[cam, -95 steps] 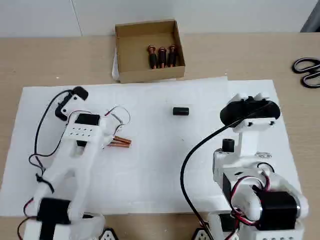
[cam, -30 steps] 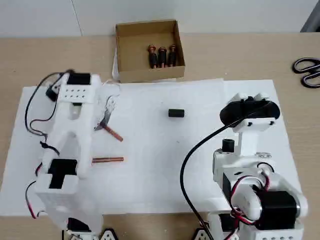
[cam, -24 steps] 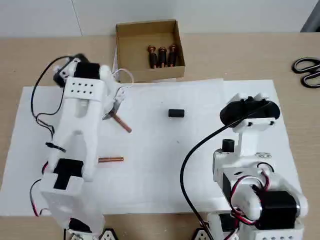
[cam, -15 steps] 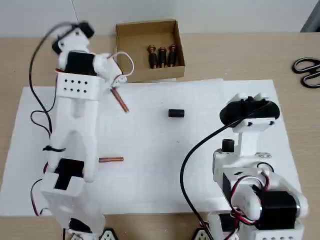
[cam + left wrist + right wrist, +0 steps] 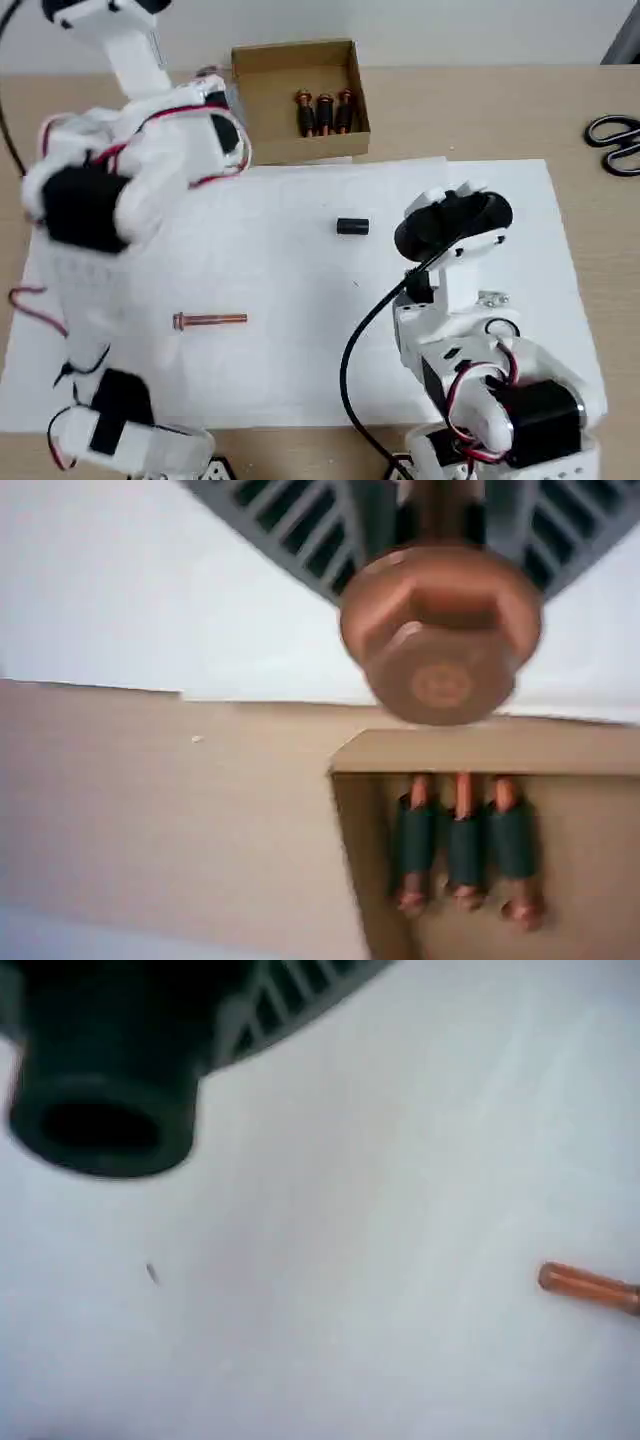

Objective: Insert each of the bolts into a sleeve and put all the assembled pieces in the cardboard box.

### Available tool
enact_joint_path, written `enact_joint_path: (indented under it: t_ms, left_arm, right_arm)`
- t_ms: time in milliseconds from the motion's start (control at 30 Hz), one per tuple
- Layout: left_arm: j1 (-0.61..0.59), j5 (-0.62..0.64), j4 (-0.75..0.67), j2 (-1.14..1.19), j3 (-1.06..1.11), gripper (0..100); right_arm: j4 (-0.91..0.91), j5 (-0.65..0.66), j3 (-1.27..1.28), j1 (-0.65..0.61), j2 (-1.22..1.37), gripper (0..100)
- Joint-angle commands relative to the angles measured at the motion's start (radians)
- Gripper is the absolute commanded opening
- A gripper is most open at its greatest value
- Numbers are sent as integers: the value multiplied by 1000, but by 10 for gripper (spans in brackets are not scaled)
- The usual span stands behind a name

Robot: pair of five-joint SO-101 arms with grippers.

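Left gripper [image 5: 440,515] tight around a bolt [image 5: 441,640], right gripper [image 5: 110,1010] tight around a sleeve [image 5: 100,1110], cardboard box [image 5: 295,150] at twelve o'clock

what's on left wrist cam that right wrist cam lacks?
Left wrist, not right: a bolt clamped in the left tool, head toward the camera, and the cardboard box holding three assembled pieces. Right wrist, not left: a black sleeve in the right tool, and a loose bolt lying on the white sheet. Shared: each tool shut on one part.

Two loose bolts [image 5: 210,320], two empty sleeves [image 5: 352,226], three assembled pieces [image 5: 324,113], one cardboard box [image 5: 300,148], one scissors [image 5: 612,140].
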Motion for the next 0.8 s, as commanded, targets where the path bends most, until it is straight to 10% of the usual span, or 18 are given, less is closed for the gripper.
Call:
enact_joint_path:
  t_ms: [0,267,767]
  left_arm:
    - [8,-25,17,-130,-44,6]
    - [8,-37,20,-368,90,6]
    - [-2,-84,-261,-1135,1199,6]
  right_arm:
    - [-50,-2,-6,-16,-2,5]
    - [-56,-6,-9,-119,-7,5]
    - [-64,-23,-5,-252,-5,4]
